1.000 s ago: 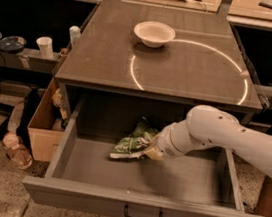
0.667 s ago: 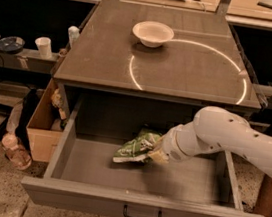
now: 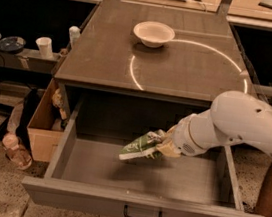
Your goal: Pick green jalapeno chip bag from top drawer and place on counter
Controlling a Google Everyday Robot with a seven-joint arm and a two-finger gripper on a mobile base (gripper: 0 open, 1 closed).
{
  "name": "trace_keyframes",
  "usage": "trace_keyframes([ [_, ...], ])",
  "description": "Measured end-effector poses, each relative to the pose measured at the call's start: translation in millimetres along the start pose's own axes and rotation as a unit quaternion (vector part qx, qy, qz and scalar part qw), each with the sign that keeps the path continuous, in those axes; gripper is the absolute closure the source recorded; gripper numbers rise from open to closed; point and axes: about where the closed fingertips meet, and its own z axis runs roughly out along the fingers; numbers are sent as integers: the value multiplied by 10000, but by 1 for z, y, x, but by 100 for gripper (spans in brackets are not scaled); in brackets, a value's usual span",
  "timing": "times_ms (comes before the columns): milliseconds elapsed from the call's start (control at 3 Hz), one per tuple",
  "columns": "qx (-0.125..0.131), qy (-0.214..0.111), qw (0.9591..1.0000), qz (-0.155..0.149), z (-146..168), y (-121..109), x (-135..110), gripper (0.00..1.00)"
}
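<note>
While over the drawer, the claw clamps the bag.

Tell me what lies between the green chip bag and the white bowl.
In the camera view, only bare counter with its white circle line; the gripper holds the green jalapeno chip bag inside the top drawer.

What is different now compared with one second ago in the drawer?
The end effector, gripping the green jalapeno chip bag, has moved a little rightward and upward inside the top drawer, lifting the bag clear of its floor. Nothing was released. The white bowl, the counter and the open drawer stayed as before.
</note>
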Motion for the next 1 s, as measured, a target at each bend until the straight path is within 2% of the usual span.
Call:
trace_keyframes([
  [333, -58, 68, 9995, -315, -35, -9, -25, 100],
  [667, -54, 32, 9987, -503, -81, -13, -54, 100],
  [1000, -54, 32, 9987, -503, -81, -13, -54, 100],
])
